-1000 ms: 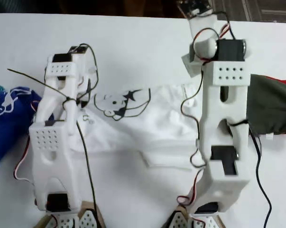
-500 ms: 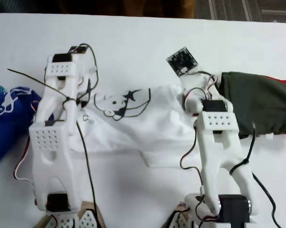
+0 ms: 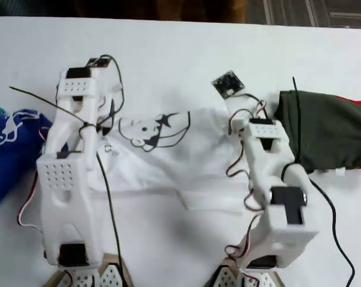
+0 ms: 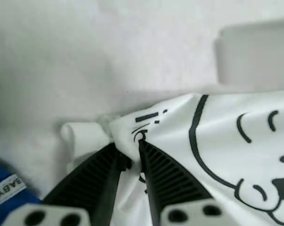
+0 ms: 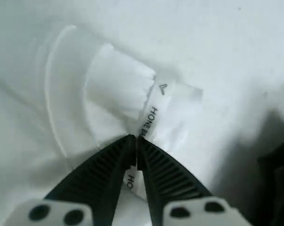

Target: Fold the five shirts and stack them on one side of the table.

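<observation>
**White shirt (image 3: 168, 158) gripped at both ends**

Your left hand (image 4: 132, 147) is pinched tight on a bunched edge of the white shirt, next to its cartoon print. Your right hand (image 5: 135, 141) is clamped on the same shirt at its neck label. The shirt lies spread across the middle of the desk (image 3: 168, 54). A dark green shirt (image 3: 330, 128) sits at its 3 o'clock and a blue shirt (image 3: 9, 149) at its 9 o'clock.
</observation>
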